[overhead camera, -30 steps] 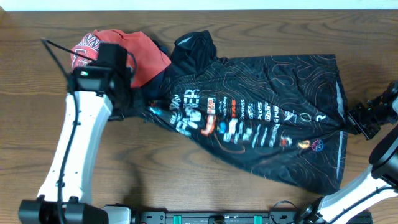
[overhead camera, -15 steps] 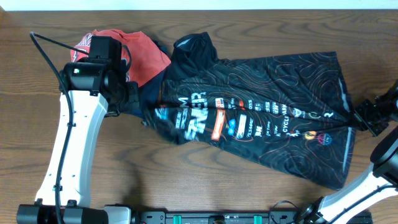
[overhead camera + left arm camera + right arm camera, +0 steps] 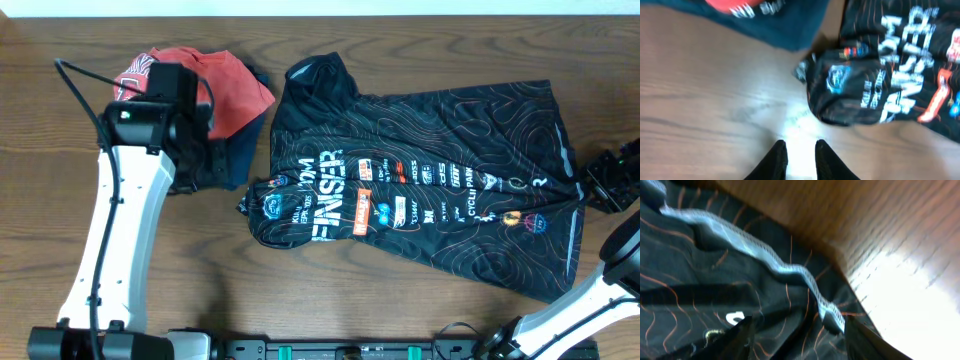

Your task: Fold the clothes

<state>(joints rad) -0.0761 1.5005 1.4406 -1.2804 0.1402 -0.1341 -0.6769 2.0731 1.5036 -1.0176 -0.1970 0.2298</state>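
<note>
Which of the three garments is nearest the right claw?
The black jersey with white lettering: its hem lies just below the right claw. The red T-shirt and navy garment sit far from it.

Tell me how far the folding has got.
Done: the jersey lies spread out on the table, lettering up. In hand: nothing is gripped. The left claw hangs open over bare wood beside a crumpled sleeve, and the right claw is open over the jersey's edge. Left: every fold, since no neat fold shows yet.
</note>
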